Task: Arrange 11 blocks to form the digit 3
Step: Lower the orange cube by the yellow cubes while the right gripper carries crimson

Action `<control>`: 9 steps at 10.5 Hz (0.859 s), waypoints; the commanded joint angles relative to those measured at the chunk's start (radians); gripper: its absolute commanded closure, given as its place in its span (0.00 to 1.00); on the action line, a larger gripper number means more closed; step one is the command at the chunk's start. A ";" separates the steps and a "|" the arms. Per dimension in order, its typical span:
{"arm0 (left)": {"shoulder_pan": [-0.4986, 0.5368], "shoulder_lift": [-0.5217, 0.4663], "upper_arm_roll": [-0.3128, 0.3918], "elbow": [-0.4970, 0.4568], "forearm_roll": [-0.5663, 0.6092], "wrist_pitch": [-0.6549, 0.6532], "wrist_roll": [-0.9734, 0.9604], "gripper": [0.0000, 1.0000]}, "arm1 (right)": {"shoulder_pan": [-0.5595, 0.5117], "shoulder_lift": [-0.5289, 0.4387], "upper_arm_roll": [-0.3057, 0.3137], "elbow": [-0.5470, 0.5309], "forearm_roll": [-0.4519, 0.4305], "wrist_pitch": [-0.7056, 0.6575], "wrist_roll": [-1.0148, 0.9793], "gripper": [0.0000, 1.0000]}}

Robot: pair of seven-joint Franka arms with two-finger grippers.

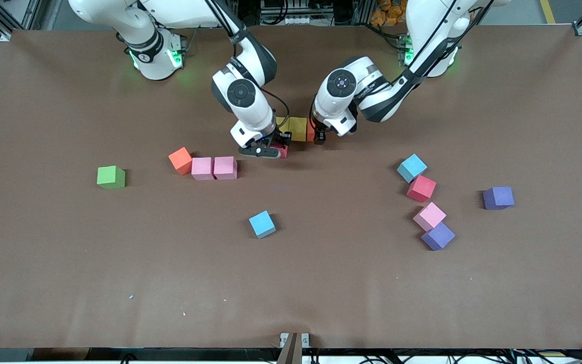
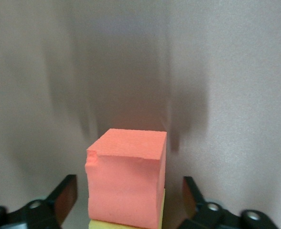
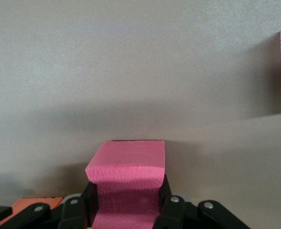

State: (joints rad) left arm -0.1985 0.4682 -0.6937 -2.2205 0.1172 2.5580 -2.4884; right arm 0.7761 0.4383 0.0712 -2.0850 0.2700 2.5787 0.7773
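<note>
left hand (image 2: 126, 205) open around orange cube (image 2: 127, 186); right hand (image 3: 126, 205) grips deep pink cube (image 3: 126, 176).

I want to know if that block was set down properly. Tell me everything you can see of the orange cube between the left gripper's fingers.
The orange cube is matte and foam-like, with a small nick on one upper corner. It sits square against a yellow cube, while the left gripper straddles it with fingers open and clear of its sides.
</note>
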 commanded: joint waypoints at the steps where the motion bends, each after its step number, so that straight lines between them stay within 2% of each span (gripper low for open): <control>1: -0.002 -0.014 0.003 0.012 0.028 -0.030 -0.024 0.00 | -0.001 -0.003 0.005 -0.007 -0.017 0.012 0.011 1.00; 6: -0.004 -0.120 -0.007 0.027 0.042 -0.166 0.031 0.00 | 0.003 0.008 0.005 0.002 -0.043 0.012 0.011 1.00; 9: 0.004 -0.122 -0.004 0.119 0.042 -0.249 0.107 0.00 | 0.003 0.014 0.005 0.006 -0.043 0.021 0.011 1.00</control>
State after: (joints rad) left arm -0.1977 0.3569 -0.7002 -2.1507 0.1433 2.3685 -2.4225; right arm 0.7772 0.4453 0.0745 -2.0850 0.2441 2.5867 0.7772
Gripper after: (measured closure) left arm 0.000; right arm 0.476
